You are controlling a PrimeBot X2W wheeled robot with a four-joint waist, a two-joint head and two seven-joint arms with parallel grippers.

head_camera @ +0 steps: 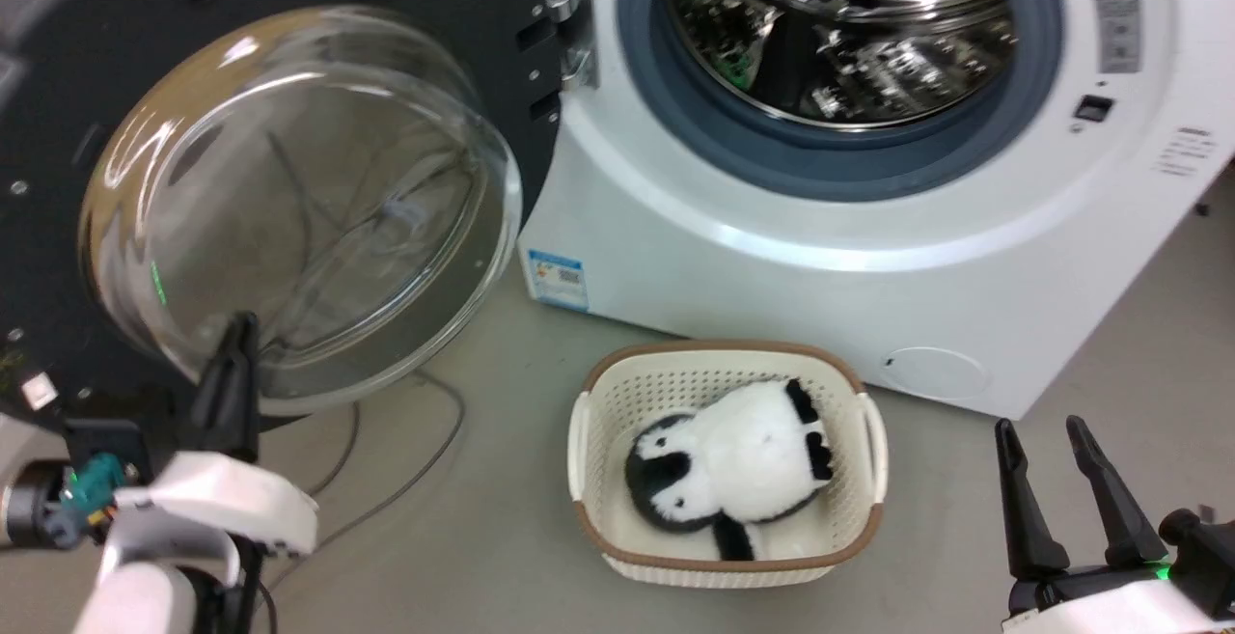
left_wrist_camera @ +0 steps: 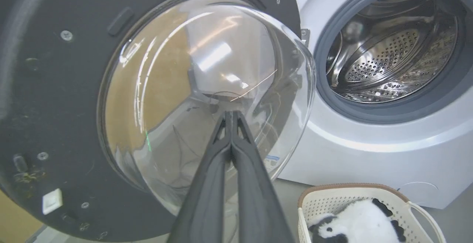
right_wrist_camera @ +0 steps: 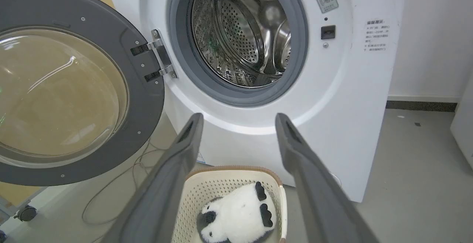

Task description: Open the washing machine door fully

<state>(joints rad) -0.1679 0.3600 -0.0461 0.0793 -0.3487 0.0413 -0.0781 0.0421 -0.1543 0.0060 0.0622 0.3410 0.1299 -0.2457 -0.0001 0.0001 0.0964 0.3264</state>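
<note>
The washing machine door is swung wide to the left on its metal hinge, its dark inner ring and bulging clear glass bowl facing me. The same door stands left of the drum in the right wrist view. My left gripper is shut, holding nothing, its tips right at the lower part of the bowl; the left wrist view has the joined tips in front of the glass. My right gripper stands open low at the right, well apart from the door, its fingers spread to the right of the basket.
The white washer shows its steel drum inside a grey rubber ring. A cream basket with a black-and-white plush toy sits on the floor in front. Cables trail under the door. A caster stands at far left.
</note>
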